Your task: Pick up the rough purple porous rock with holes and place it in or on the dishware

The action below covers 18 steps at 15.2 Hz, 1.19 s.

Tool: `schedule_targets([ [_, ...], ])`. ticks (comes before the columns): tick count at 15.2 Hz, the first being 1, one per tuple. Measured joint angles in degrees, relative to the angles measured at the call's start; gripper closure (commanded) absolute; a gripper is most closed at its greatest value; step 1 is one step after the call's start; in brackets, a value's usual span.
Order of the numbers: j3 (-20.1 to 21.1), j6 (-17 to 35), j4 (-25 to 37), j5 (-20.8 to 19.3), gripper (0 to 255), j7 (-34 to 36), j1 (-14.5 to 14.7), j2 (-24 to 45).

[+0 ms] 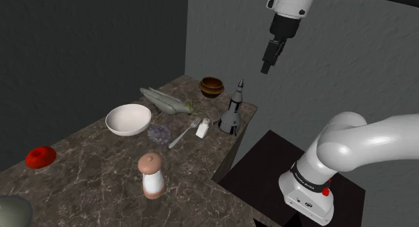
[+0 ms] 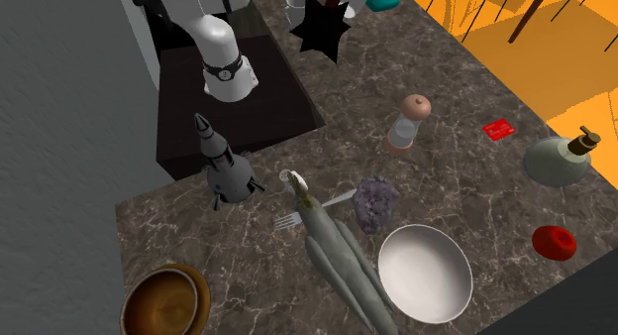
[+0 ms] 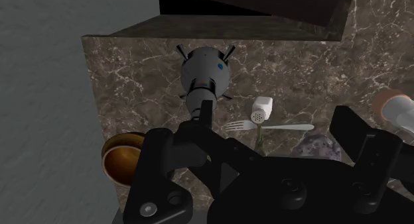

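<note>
Reading the shoulder view from its left, the white bowl [image 1: 128, 119] comes after the green bottle and the red object, and the purple rock [image 1: 159, 132] lies on the marble counter [image 1: 87, 185] close by, at about 4 o'clock from the bowl. In this dim light it seems just clear of the rim rather than touching it. A fork [image 1: 181, 135] and a small salt shaker [image 1: 201, 128] lie next, at roughly 3 o'clock from the rock, and then the tall rocket model [image 1: 231, 110]. The gripper [image 1: 267, 66] hangs high above the counter's edge, at about 2 o'clock from the rock and well apart from it. The step in hand looks like the approach. It would go best by travelling over toward the rock while high, clear of the rocket's tip, then descending straight down with one finger on either side of the stone, away from the fork's handle. The rough surface should hold well under a firm pinch. In the wrist view the fingers [image 3: 361, 146] stand wide apart with nothing between them and touch nothing.
</note>
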Motion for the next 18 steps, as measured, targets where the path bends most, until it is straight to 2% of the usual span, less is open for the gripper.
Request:
schedule_targets([
  [3, 2.08, 1.02, -0.12, 0.34, 0, 2.11, 0.15, 0.87],
  [11, 15.86, 7.78, 2.66, 0.59, 0, 16.84, 0.05, 11.09],
  [18, 28.26, 11.91, 9.63, -4.66, 0, 32.14, -1.88, 25.54],
])
